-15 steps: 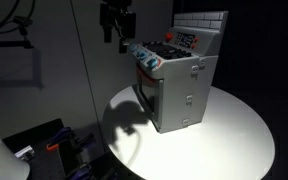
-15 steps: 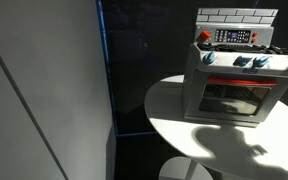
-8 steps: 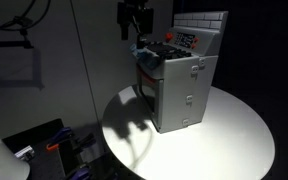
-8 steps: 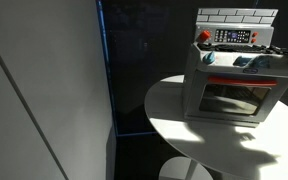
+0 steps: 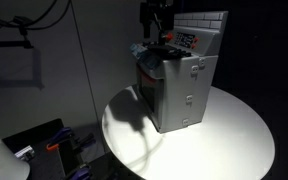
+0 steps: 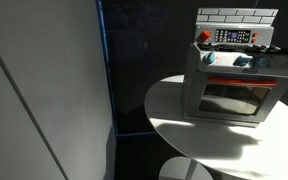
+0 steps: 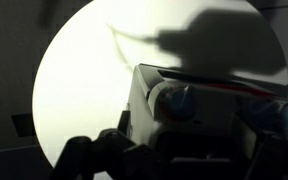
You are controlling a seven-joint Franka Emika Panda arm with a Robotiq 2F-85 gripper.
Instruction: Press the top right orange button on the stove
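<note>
The grey toy stove [image 5: 189,85] stands on a round white table and shows in both exterior views [image 6: 234,85]. Its red-and-white button cluster [image 5: 187,38] sits on the low panel under the white tiled back [image 6: 234,36]. The top right orange button is small but visible in the second exterior view. My gripper [image 5: 156,36] hangs over the front-left part of the stove top, short of the cluster, and looks open and empty. In the wrist view the gripper [image 7: 179,155] is a dark shape below the stove's front edge and a blue knob [image 7: 179,98].
The round white table [image 5: 234,130] carries the stove, and its edge drops off on all sides [image 6: 179,115]. A grey wall panel [image 6: 44,90] stands beside the table. Dark clutter [image 5: 54,145] lies beside my base. The arm's shadow falls on the tabletop [image 7: 214,35].
My gripper has moved sideways from beside the stove to over its top, toward the back panel. Its shadow has slid across the table and the stove front.
</note>
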